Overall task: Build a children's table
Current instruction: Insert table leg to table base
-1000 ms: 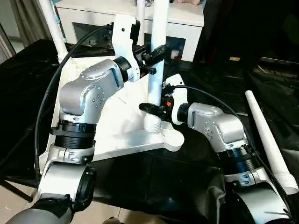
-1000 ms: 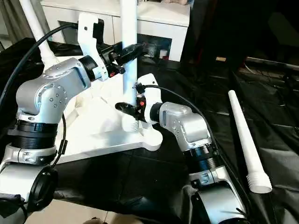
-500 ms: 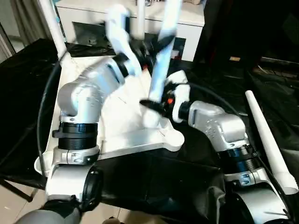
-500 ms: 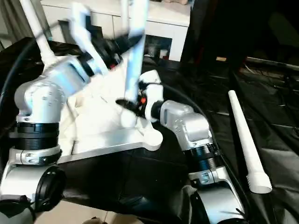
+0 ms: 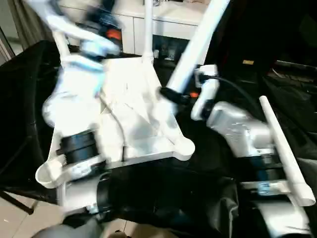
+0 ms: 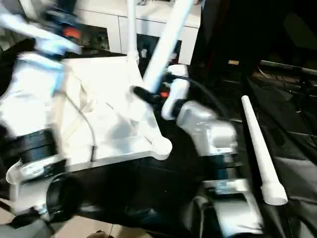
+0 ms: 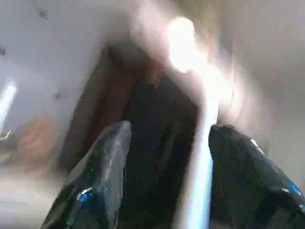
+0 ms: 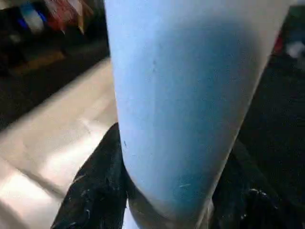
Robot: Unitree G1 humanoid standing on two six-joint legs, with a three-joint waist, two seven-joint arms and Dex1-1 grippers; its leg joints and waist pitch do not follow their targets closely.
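A: At four o'clock: spare leg (image 5: 282, 148) flat on black sheet. At centre: upturned table top (image 5: 133, 119), near corner socket (image 5: 183, 147) unfilled.

B: Right gripper (image 5: 166, 93) clamped round tilted leg (image 5: 195, 47), fingers (image 8: 95, 186) hugging tube.

A: Left gripper (image 7: 164, 143) raised at eleven o'clock, fingers (image 7: 102, 171) spread, gripping nothing.

B: Leg-fitting step, seemingly. Next: stand tube upright, line up with socket, press home.

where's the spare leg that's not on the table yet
In the left eye view the loose leg lies on the black sheet at the far right, just beyond the right arm, apart from the tabletop.
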